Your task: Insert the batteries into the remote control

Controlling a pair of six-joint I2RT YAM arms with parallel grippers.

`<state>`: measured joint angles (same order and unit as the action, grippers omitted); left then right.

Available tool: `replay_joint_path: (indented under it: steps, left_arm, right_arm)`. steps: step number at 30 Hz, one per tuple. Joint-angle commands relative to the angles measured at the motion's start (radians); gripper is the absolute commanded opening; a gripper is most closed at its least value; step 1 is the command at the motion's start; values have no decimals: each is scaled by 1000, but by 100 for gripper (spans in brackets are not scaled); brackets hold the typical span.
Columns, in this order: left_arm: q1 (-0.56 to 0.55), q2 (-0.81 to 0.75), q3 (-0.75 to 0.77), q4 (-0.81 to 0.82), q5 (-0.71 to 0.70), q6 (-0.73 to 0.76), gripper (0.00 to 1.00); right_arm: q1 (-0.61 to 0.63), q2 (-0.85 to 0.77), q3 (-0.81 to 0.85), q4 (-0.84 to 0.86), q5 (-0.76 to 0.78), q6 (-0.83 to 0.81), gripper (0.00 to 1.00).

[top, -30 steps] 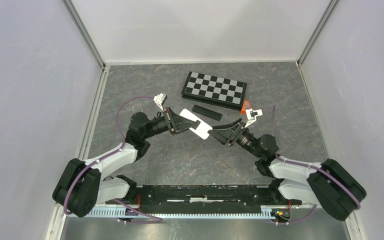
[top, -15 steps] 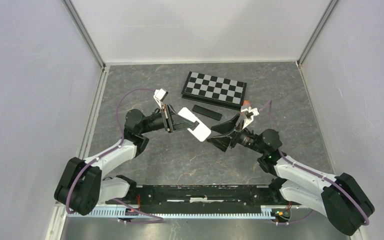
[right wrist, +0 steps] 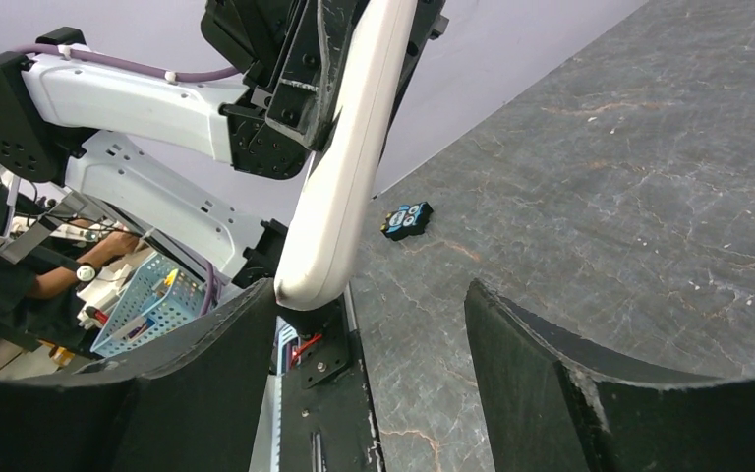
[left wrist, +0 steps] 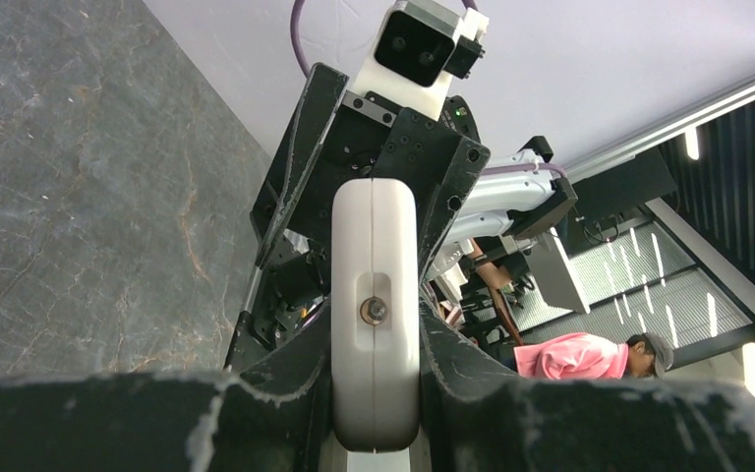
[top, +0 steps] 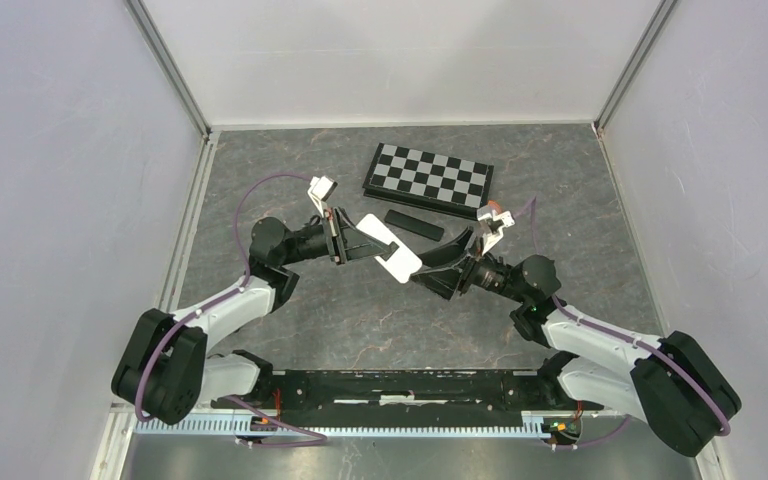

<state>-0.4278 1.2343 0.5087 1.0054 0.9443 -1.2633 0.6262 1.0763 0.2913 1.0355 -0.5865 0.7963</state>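
Observation:
A white remote (top: 390,247) is clamped in my left gripper (top: 372,248) and held above the table, its free end pointing right. In the left wrist view the remote (left wrist: 375,295) stands edge-on between the fingers of the left gripper (left wrist: 375,354). My right gripper (top: 438,270) is open and empty, its jaws wide at the remote's free end. In the right wrist view the remote (right wrist: 349,167) ends close by the left finger (right wrist: 226,364) of the right gripper (right wrist: 369,295). I see no batteries in any view.
A black slim bar (top: 413,223) lies on the table behind the remote. A folded checkerboard (top: 428,178) lies at the back. A small dark object with light blue marks (right wrist: 406,219) lies on the floor near the wall.
My right gripper's wrist has turned. The left gripper has shifted the remote slightly up and left.

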Motion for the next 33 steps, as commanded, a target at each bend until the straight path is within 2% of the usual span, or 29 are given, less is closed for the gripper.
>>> replay_joint_path:
  steps: [1,5,13,18,21,24,27,29,33]
  left_arm:
    - [-3,1,32,73,24,-6,2]
    - [-4,5,24,85,21,-7,2]
    - [-13,23,3,213,31,-55,2]
    - [-52,46,-1,291,58,-80,2]
    - [-82,53,-1,295,69,-71,2]
    - [-104,51,-2,266,68,-42,2]
    - [-106,37,-2,209,67,-1,2]
    - [-107,24,2,179,67,19,2]
    - [-106,-13,22,37,70,119,2]
  right_arm:
    - [1,-9,24,80,-7,-1,75]
    - [5,7,35,77,23,46,72]
    - [75,76,107,-186,222,20,41]
    - [95,113,114,-189,290,35,29]
    - [112,135,142,-247,335,37,23]
    - [122,156,198,-398,395,30,21]
    - [122,160,218,-451,420,5,22]
    - [122,150,214,-431,412,-21,24]
    - [104,125,203,-362,299,-104,35]
